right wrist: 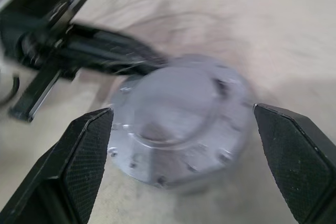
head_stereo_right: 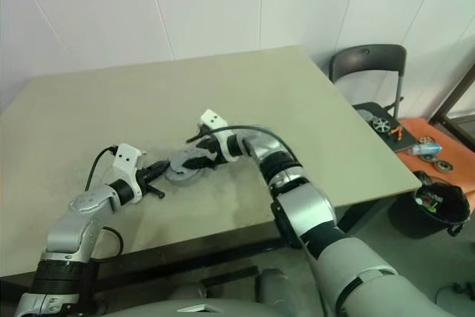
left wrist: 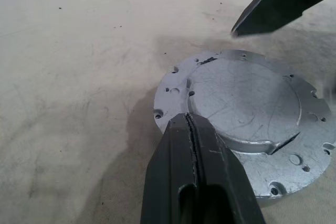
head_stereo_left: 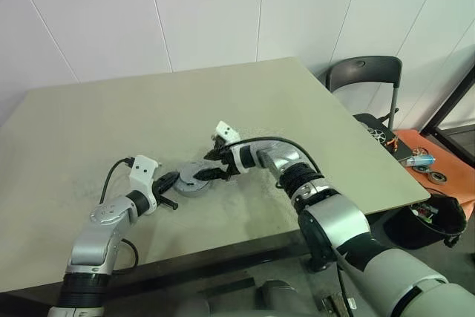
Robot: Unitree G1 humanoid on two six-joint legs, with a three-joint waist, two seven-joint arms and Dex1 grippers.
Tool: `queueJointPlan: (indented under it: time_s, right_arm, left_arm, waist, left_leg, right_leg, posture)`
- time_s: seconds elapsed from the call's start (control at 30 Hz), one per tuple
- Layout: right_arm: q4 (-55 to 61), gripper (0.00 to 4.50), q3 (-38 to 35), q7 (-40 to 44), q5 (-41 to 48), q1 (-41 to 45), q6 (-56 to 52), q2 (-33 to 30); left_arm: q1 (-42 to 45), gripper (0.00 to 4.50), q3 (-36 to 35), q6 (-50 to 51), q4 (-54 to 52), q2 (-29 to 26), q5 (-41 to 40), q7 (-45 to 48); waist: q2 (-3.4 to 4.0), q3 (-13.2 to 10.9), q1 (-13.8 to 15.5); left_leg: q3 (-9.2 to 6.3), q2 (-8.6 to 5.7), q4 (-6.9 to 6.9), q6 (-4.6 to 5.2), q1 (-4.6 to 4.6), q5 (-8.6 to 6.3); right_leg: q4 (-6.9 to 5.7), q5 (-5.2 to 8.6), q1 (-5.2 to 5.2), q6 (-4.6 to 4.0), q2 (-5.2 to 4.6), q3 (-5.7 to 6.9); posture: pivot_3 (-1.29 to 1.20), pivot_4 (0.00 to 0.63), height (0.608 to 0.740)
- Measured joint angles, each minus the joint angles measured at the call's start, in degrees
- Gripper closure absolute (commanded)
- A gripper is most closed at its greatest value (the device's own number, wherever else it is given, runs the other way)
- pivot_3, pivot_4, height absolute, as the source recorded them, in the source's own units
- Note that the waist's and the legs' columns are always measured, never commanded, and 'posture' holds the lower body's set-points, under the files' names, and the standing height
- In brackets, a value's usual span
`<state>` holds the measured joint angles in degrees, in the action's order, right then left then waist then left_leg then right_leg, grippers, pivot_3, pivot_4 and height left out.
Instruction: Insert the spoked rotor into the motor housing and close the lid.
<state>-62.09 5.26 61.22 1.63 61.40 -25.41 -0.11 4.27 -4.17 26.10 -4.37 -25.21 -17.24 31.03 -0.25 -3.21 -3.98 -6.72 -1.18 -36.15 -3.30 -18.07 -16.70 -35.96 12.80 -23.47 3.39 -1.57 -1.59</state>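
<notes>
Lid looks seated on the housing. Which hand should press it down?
Probably the left hand: it is shut, its tip right at the rim of the lid. The right hand is open, fingers spread either side without touching.

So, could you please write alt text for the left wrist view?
A round grey metal lid with small rim holes lies flat on a beige table. The shut left pincer reaches its near edge, and one black finger of the right pincer hangs above the far side.
</notes>
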Motion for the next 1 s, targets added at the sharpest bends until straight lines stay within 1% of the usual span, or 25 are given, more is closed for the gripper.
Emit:
queueJointPlan:
  time_s: [0.07, 0.13, 0.27, 0.3, 0.37, 0.4, 0.63, 0.77, 1.0]
  right_arm:
    - [-0.5, 0.05, -2.9, -1.2, 2.5, 1.6, -6.1, -0.9]
    - [-2.8, 0.05, -7.1, -4.7, 5.6, 4.6, -15.5, -1.9]
    - [-7.8, 0.05, -13.5, -10.3, 10.0, 8.1, -31.1, -3.5]
    - [-9.3, 0.05, -16.2, -12.8, 11.6, 8.5, -34.4, -3.8]
    - [-10.9, 0.05, -20.3, -17.7, 14.1, 8.5, -37.7, -4.0]
    - [-11.7, 0.05, -22.4, -20.4, 15.3, 8.5, -38.9, -4.1]
    - [-12.3, 0.05, -28.8, -30.0, 19.4, 7.9, -40.5, -3.0]
    - [-12.3, 0.05, -30.4, -33.6, 20.2, 5.3, -39.7, -1.0]
    - [-12.2, 0.05, -33.9, -37.2, 22.9, 3.9, -38.3, -0.2]
  left_arm:
    - [0.0, 4.50, 0.0, 0.1, 0.0, 0.0, 0.0, 0.1]
    - [0.1, 4.50, 0.0, 0.1, -0.1, 0.0, 0.0, 0.3]
    - [0.2, 4.50, 0.0, 0.5, -0.3, -0.1, 0.0, 0.6]
    - [0.2, 4.50, -0.1, 0.5, -0.3, -0.2, 0.0, 0.7]
    - [0.2, 4.50, -0.1, 0.6, -0.3, -0.2, -0.1, 1.0]
    - [0.2, 4.50, -0.1, 0.6, -0.3, -0.3, -0.1, 1.1]
    - [0.2, 4.50, -0.1, 0.8, -0.6, -0.3, -0.2, 1.3]
    - [0.1, 4.50, -0.1, 0.9, -0.8, -0.3, -0.2, 1.3]
    - [0.0, 4.50, -0.1, 1.2, -0.8, -0.5, -0.1, 1.3]
  waist:
    - [0.01, 0.0, 0.0]
    - [0.02, 0.0, 0.0]
    - [0.02, 0.0, 0.1]
    - [0.02, 0.0, 0.1]
    - [0.02, 0.0, 0.0]
    - [0.03, 0.0, 0.0]
    - [0.03, 0.0, 0.0]
    - [0.03, 0.0, 0.0]
    - [0.03, 0.0, -0.2]
  left_leg:
    - [-0.01, 0.00, 0.00, 0.00, -0.02, 0.00]
    - [-0.02, 0.00, 0.00, 0.00, -0.08, 0.00]
    - [-0.02, -0.01, 0.00, 0.00, -0.16, 0.00]
    - [-0.02, -0.01, 0.01, 0.00, -0.18, 0.00]
    - [-0.02, -0.01, 0.01, 0.00, -0.21, 0.00]
    - [-0.01, -0.01, 0.01, 0.00, -0.23, 0.00]
    - [-0.01, -0.02, 0.02, 0.01, -0.28, 0.00]
    - [-0.01, -0.02, 0.03, 0.04, -0.27, -0.02]
    - [-0.01, -0.01, 0.02, 0.04, -0.25, -0.02]
  right_leg:
    - [0.00, 0.00, -0.02, 0.00, 0.00, 0.00]
    - [0.00, 0.00, -0.07, -0.01, 0.00, 0.01]
    - [0.08, 0.00, -0.09, -0.02, -0.01, 0.03]
    - [0.11, 0.00, -0.09, -0.03, -0.01, 0.03]
    - [0.19, 0.00, -0.09, -0.03, -0.01, 0.03]
    - [0.23, 0.00, -0.09, -0.02, -0.02, 0.03]
    - [0.43, -0.01, -0.03, 0.01, -0.01, 0.03]
    - [0.47, -0.02, -0.01, 0.02, 0.00, 0.02]
    - [0.45, -0.01, 0.14, 0.01, 0.03, 0.02]
  posture:
    - [0.00, 0.000, 0.740]
    - [0.00, 0.000, 0.740]
    - [0.00, 0.000, 0.740]
    - [0.00, 0.000, 0.740]
    - [0.00, 0.000, 0.740]
    - [0.00, 0.000, 0.740]
    - [0.00, 0.000, 0.740]
    - [0.00, 0.000, 0.740]
    - [0.00, 0.000, 0.740]
